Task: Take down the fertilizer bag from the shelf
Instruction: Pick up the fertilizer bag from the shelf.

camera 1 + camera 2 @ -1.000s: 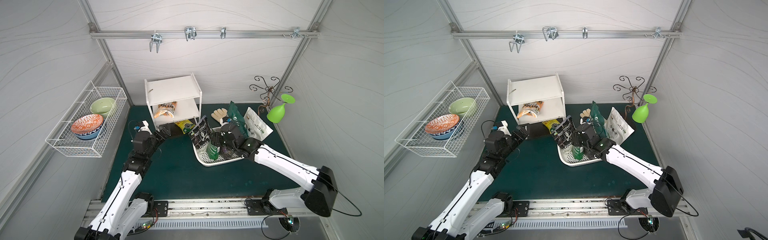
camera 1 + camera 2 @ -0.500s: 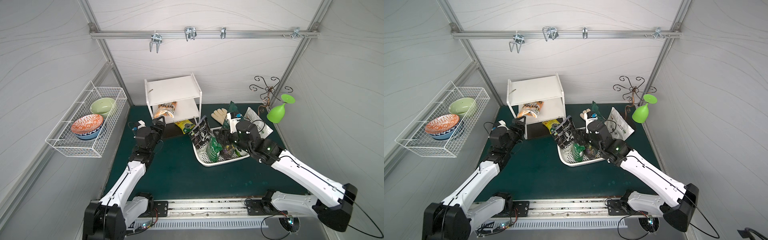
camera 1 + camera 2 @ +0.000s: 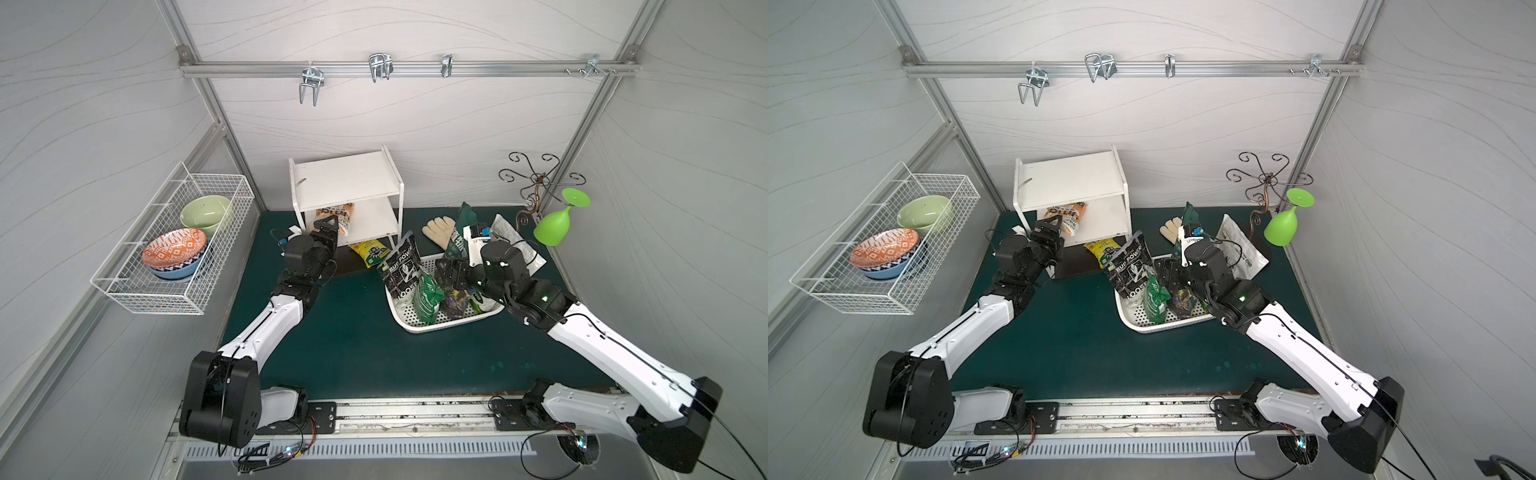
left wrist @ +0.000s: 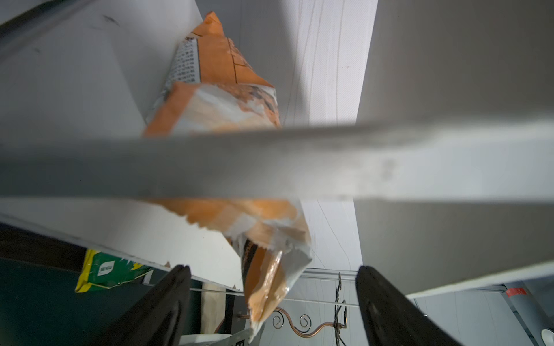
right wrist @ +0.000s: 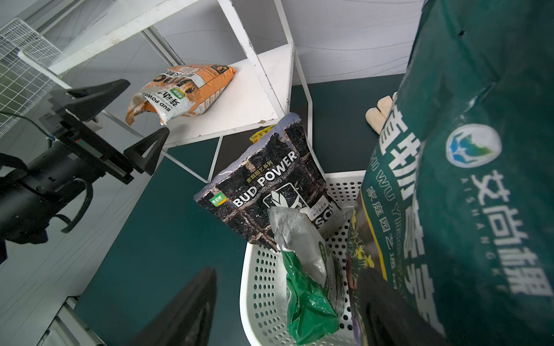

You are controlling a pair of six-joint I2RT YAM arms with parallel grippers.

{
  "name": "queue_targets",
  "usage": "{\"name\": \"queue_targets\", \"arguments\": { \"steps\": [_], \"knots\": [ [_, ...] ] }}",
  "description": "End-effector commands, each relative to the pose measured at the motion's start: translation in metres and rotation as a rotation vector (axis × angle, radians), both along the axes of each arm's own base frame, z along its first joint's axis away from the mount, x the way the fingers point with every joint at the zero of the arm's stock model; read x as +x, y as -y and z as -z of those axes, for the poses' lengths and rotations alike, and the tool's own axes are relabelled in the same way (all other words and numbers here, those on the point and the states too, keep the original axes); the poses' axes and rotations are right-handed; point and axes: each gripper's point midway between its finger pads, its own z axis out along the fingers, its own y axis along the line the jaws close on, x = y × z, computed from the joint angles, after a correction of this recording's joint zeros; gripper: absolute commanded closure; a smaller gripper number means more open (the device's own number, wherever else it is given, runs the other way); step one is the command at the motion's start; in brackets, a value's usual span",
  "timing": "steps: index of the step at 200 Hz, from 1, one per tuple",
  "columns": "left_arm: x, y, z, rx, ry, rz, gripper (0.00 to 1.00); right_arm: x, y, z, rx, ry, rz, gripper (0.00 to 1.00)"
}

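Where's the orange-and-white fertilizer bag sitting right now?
In both top views the orange-and-white fertilizer bag lies on the lower board of the small white two-board shelf, at its left side, its torn end facing the open left tool.

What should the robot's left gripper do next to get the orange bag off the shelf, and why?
Probably ease the left gripper forward a little, then close. It is open, and in the left wrist view the orange bag has its crumpled end poking past the lower board of the shelf, sitting between the fingers but not pinched yet.
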Motion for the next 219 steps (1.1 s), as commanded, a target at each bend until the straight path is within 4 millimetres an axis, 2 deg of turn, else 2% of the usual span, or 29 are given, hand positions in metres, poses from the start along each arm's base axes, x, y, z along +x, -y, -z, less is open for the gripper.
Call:
{"name": "queue_targets", "arguments": {
  "steps": [1, 44, 92, 111, 128, 147, 172, 219],
  "knots": [
    [0.010, 0.007, -0.037, -0.014, 0.114, 0.009, 0.10, -0.002, 0.005, 0.005, -0.012, -0.014, 0.002, 0.23],
    [0.022, 0.005, -0.027, 0.007, 0.092, -0.017, 0.12, 0.001, 0.014, 0.003, -0.003, -0.007, 0.024, 0.23],
    [0.032, 0.011, -0.029, 0.018, 0.101, 0.003, 0.20, 0.001, 0.017, 0.005, -0.004, -0.015, 0.027, 0.23],
    [0.033, 0.012, -0.026, 0.005, 0.111, 0.000, 0.29, 0.001, 0.018, 0.006, 0.000, -0.017, 0.032, 0.23],
    [0.036, 0.011, -0.021, -0.017, 0.125, -0.011, 0.43, 0.001, 0.019, 0.007, -0.002, -0.018, 0.033, 0.23],
    [0.040, 0.013, -0.019, -0.036, 0.151, -0.005, 0.64, 0.001, 0.020, 0.008, -0.006, -0.022, 0.033, 0.23],
    [0.045, 0.019, -0.021, -0.050, 0.176, 0.025, 0.99, 0.000, 0.022, 0.009, -0.010, -0.022, 0.038, 0.23],
    [0.034, 0.019, -0.024, 0.003, 0.188, 0.040, 1.00, 0.000, 0.023, 0.009, -0.004, -0.026, 0.044, 0.23]
  ]
}}
